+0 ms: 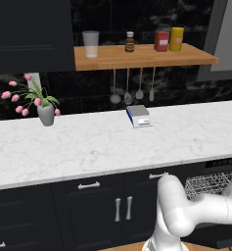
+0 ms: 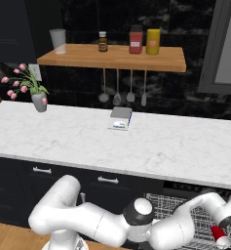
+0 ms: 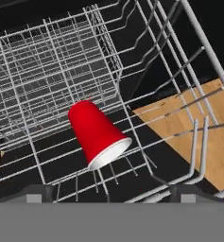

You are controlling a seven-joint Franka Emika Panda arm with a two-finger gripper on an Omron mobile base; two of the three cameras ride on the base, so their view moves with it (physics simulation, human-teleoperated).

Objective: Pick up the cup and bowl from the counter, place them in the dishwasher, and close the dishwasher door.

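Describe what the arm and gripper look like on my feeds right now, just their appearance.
The arm is glossy white, built of rounded, tubular links with dark grey joint caps. The gripper ends in two small dark grey finger tips, blocky in shape. No cables or markings are visible.

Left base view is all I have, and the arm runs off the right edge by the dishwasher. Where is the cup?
Observer: In the hand view, the red cup is in the dishwasher's wire rack.
Operator: Upright or tipped?
Observer: It lies on its side, with the white rim toward the hand camera.
Operator: Is the gripper holding it?
Observer: No. The gripper is open, and its fingertips are apart from the cup.
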